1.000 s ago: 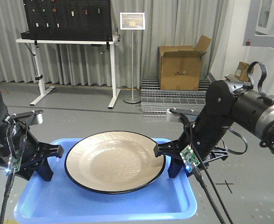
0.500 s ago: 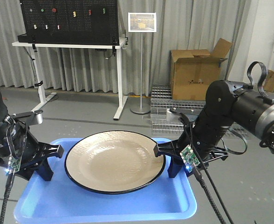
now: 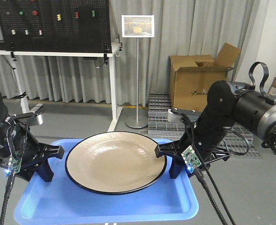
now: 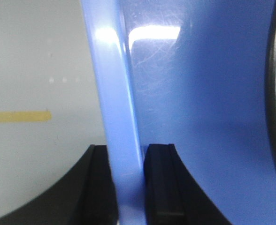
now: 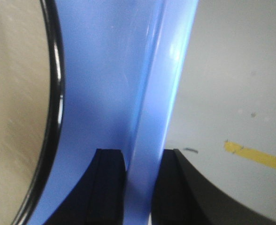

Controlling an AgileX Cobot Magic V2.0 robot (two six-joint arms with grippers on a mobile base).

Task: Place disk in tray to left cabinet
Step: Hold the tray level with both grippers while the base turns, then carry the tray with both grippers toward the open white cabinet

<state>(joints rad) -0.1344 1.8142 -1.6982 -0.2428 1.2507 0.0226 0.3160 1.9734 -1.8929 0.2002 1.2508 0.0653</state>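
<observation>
Clamping the tray (image 3: pixel 105 204) at its left and right rims, our left gripper (image 3: pixel 49 164) and right gripper (image 3: pixel 168 161) each pinch the blue plastic, so that it hangs level. The disk (image 3: pixel 114 161) lies centred between them. Only floor (image 4: pixel 34 70) shows beneath; the cabinet is unseen.

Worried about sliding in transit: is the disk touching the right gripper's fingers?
No: the right wrist view shows a strip of bare tray between the disk and the right gripper's inner finger.
</observation>
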